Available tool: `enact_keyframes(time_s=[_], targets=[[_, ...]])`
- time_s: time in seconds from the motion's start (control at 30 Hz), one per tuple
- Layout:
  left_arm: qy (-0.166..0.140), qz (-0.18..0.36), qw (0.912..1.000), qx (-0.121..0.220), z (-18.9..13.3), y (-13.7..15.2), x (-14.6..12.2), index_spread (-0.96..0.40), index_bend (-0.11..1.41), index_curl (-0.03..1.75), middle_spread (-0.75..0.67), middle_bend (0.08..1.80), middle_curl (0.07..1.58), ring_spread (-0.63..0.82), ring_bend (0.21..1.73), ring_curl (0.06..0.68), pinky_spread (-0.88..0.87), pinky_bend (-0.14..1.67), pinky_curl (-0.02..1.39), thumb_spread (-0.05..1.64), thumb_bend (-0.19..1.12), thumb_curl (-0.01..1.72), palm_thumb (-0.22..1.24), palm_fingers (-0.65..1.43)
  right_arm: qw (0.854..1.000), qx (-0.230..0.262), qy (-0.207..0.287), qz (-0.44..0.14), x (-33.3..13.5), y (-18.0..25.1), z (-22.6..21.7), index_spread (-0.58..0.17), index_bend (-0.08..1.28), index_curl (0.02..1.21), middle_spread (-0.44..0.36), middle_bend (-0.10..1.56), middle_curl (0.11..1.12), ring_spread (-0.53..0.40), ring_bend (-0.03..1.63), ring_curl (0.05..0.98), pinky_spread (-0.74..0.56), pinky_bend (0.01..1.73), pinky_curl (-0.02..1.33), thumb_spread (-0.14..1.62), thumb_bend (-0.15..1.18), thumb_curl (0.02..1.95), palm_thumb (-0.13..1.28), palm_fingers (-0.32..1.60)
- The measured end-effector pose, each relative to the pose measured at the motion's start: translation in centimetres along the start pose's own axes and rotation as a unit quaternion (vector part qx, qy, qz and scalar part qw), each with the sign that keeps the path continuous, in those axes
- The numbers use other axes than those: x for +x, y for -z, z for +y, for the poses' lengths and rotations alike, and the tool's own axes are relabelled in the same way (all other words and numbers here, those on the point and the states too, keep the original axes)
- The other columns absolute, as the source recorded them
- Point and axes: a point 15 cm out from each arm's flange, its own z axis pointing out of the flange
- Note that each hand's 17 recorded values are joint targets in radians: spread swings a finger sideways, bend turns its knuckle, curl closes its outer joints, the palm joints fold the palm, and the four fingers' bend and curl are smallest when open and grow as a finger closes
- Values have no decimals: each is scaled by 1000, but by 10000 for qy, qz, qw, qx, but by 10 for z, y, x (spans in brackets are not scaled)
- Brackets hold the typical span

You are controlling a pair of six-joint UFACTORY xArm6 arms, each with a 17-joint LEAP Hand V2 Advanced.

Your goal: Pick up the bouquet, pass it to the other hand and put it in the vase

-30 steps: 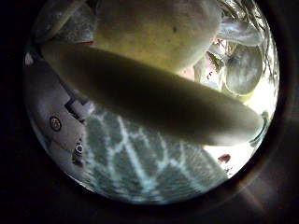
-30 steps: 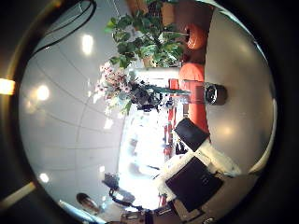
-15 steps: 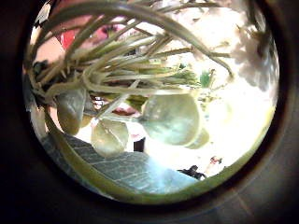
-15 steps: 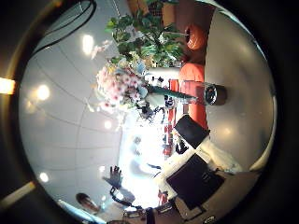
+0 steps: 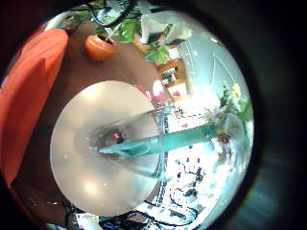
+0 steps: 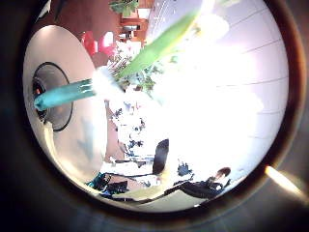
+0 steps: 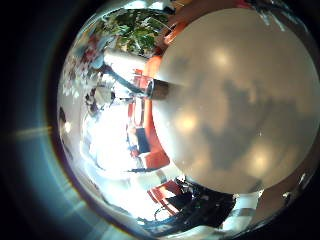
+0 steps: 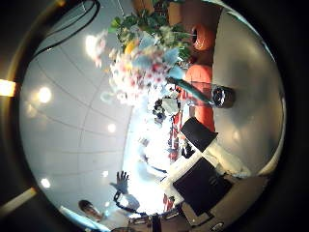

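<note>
The bouquet (image 8: 145, 60) leans with its wrapped stem (image 8: 190, 90) running down to the vase (image 8: 222, 97) on the round table (image 8: 253, 87). In the left little finger side palm view the stem (image 5: 144, 144) enters the clear vase (image 5: 120, 146) and the blooms (image 5: 230, 107) hang out past the table (image 5: 82, 110). The left thumb side palm view shows the stem (image 6: 72, 94) meeting the vase mouth (image 6: 48, 92). My right hand (image 8: 205, 172) stays away from the vase, fingers relaxed, nothing between them.
A leafy plant (image 8: 145, 27) in a pot (image 8: 201, 39) stands beyond the table; it also shows in the left little finger side palm view (image 5: 101, 46). The right little finger side palm view shows the vase (image 7: 158, 88) near the table's rim (image 7: 175, 150).
The left palm camera, pressed against leaves and stems before, now looks down from a distance at stem and vase. In the right thumb side view the blooms have risen and the stem now reaches the vase.
</note>
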Motion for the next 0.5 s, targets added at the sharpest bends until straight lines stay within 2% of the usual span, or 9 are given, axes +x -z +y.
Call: enact_keyframes(time_s=[0.1,0.3,0.5], targets=[[-3,-93,9998,190,4,19,1,28,140,321,586,148,255,679,465,153,651,173,350,960,-29,362,229,-165,10000,-11,19,1,-1,0,1,-327,166,288,20,213,352,187,548,228,451,550,250,1019,-23,529,734,220],[94,-159,9993,332,22,38,2,29,142,290,583,156,220,686,441,156,648,179,316,967,-30,352,234,-142,9999,-64,110,-39,-4,0,4,-323,166,288,30,210,354,188,547,229,453,549,248,1018,-23,529,734,225],[197,-279,9987,387,60,43,12,32,147,276,576,158,201,683,426,160,643,184,299,969,-29,344,237,-124,9997,-98,216,-17,4,17,12,-323,164,291,-13,199,350,189,546,224,456,553,245,1018,-22,532,738,236]])
